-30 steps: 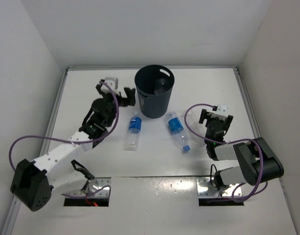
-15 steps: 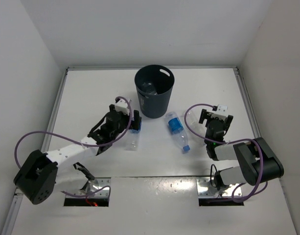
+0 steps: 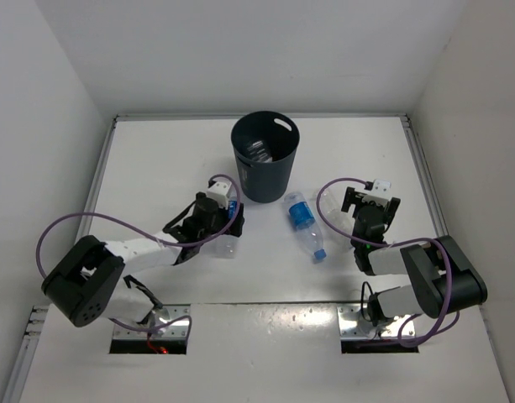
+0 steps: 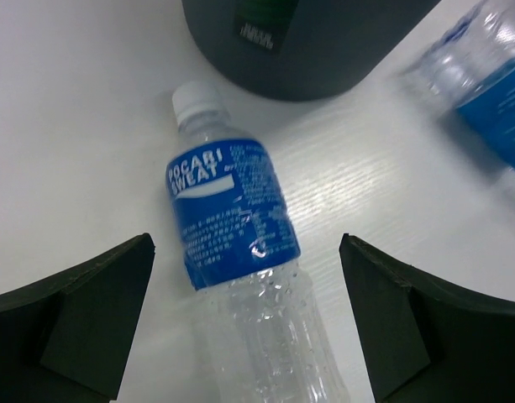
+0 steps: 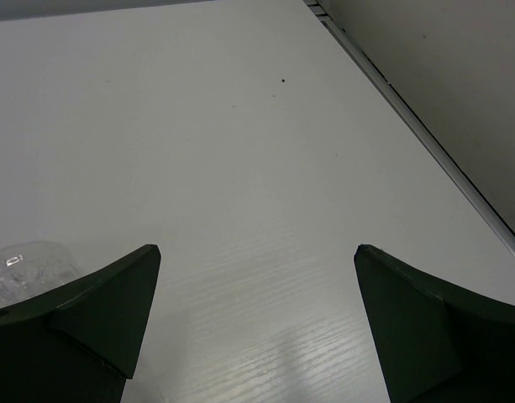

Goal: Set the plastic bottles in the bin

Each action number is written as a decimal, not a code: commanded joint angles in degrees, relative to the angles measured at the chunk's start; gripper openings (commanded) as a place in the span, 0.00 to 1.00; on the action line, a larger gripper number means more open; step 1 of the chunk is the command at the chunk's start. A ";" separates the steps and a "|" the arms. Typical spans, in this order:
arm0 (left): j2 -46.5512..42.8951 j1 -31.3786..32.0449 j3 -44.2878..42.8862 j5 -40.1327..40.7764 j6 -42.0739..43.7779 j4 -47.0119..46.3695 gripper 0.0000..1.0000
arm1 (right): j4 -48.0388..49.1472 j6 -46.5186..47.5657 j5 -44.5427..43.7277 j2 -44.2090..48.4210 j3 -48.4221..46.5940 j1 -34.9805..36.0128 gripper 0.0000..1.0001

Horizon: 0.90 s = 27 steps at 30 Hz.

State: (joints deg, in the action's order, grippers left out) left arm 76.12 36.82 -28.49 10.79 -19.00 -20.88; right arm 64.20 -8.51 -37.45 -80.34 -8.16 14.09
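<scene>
A clear plastic bottle with a blue label [image 4: 232,218] and a white cap lies on the table in front of the dark bin [image 4: 307,42]. My left gripper [image 4: 247,245] is open, with its jaws on either side of this bottle and not touching it. In the top view the left gripper [image 3: 231,215] is over that bottle [image 3: 229,242], below the bin [image 3: 265,159]. A second blue-label bottle [image 3: 305,223] lies to the right and also shows in the left wrist view [image 4: 491,75]. A bottle [image 3: 260,151] lies inside the bin. My right gripper [image 3: 370,204] is open and empty [image 5: 257,252].
A clear label-less bottle [image 3: 330,202] lies just left of the right gripper; its edge shows in the right wrist view [image 5: 26,259]. White walls enclose the table, with a rail along the right edge [image 5: 425,134].
My left gripper has moved from the bin's left side toward me and to the right, down over the blue-label bottle lying on the table. The right arm has not moved.
</scene>
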 commanded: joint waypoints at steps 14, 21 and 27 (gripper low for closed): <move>2.37 0.62 2.13 0.11 -2.27 -2.14 0.78 | 2.42 -0.63 -0.78 0.53 -0.10 0.33 1.00; 2.37 0.62 0.20 -1.21 -1.12 -2.14 0.50 | 2.42 -0.63 -0.78 0.53 -0.10 0.33 1.00; 1.06 0.10 -2.79 2.04 0.64 1.46 0.38 | 2.42 -0.63 -0.78 0.53 -0.10 0.33 1.00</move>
State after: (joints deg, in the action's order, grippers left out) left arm 78.02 36.84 -27.81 10.72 -19.62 -19.53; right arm 64.18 -8.51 -37.45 -80.34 -8.16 14.09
